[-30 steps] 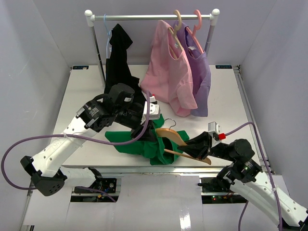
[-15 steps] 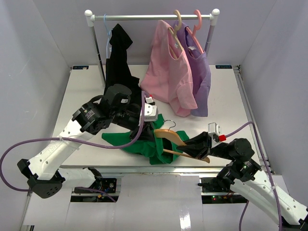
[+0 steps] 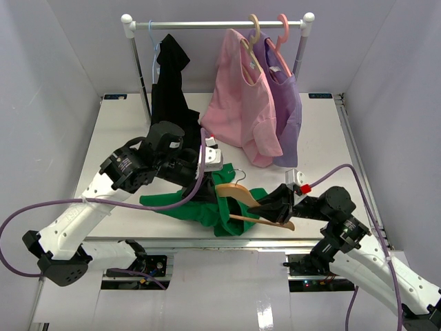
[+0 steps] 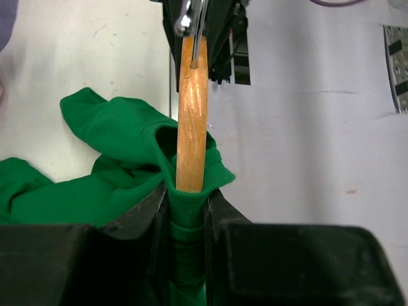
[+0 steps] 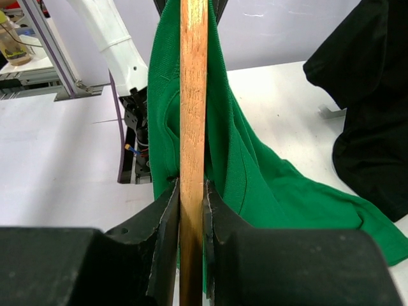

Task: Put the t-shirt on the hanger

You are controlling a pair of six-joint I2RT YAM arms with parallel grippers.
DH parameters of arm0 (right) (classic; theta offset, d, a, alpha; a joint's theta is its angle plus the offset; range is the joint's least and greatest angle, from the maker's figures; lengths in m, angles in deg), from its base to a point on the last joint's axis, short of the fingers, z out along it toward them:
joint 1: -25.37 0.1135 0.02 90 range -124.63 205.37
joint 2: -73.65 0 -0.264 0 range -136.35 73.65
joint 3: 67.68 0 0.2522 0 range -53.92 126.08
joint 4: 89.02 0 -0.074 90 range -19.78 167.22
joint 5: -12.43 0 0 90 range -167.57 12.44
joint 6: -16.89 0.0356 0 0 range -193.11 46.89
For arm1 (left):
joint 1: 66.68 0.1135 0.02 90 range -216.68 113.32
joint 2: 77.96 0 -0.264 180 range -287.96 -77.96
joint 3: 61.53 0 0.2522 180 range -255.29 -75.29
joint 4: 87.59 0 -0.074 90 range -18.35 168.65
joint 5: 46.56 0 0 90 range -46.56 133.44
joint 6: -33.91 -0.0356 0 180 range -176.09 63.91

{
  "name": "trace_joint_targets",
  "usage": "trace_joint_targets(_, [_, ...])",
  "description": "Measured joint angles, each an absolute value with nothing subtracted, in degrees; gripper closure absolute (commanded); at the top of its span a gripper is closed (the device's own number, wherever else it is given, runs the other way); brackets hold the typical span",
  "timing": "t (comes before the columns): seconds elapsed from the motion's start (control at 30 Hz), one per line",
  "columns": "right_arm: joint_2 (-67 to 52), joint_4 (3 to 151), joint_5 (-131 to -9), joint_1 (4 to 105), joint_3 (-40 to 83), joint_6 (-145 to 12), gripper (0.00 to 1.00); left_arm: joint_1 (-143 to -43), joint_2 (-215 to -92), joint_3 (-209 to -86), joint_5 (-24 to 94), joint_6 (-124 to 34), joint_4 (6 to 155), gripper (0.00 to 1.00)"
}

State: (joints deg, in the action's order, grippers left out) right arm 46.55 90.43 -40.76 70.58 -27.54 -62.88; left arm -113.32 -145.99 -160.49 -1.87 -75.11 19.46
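The green t-shirt (image 3: 196, 208) lies bunched near the table's front edge, partly lifted. The wooden hanger (image 3: 242, 194) is held tilted above it, one arm pushed into the fabric. My left gripper (image 3: 209, 187) is shut on the t-shirt's ribbed collar (image 4: 186, 205), and the hanger's arm (image 4: 191, 108) enters the collar just beyond the jaws. My right gripper (image 3: 271, 208) is shut on the hanger's wooden bar (image 5: 193, 95), with the green t-shirt (image 5: 261, 172) draped beside and behind it.
A clothes rail (image 3: 217, 24) stands at the back of the table with a black garment (image 3: 169, 83), a pink shirt (image 3: 238, 103) and a purple shirt (image 3: 289, 110) hanging on it. The black garment (image 5: 370, 95) hangs close to the left arm.
The right gripper has carried the hanger left and slightly up, further into the shirt. The left gripper has closed on the collar, and the shirt has spread slightly leftward.
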Motion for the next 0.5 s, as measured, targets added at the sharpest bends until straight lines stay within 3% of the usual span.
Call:
trace_joint_targets(0.03, [46.09,89.79,-40.74,70.48,-27.0,-63.12,0.79,-113.28,-145.9,-160.44,-1.58,-74.78,19.53,1.0])
trace_joint_targets(0.07, [45.75,88.85,-41.34,70.42,-26.51,-63.33,0.64,-113.27,-145.57,-160.08,-0.67,-73.81,20.12,1.0])
trace_joint_targets(0.17, [44.82,86.64,-46.36,70.52,-25.01,-64.36,0.48,-113.63,-143.28,-156.74,4.07,-69.17,23.38,1.0])
trace_joint_targets(0.33, [44.34,85.27,-61.44,70.47,-21.09,-64.0,0.37,-114.52,-139.99,-149.63,15.17,-61.78,28.16,1.0])
trace_joint_targets(0.5, [43.32,82.56,-71.53,70.43,-15.42,-62.94,0.36,-114.49,-134.98,-144.45,25.3,-55.38,31.3,1.0])
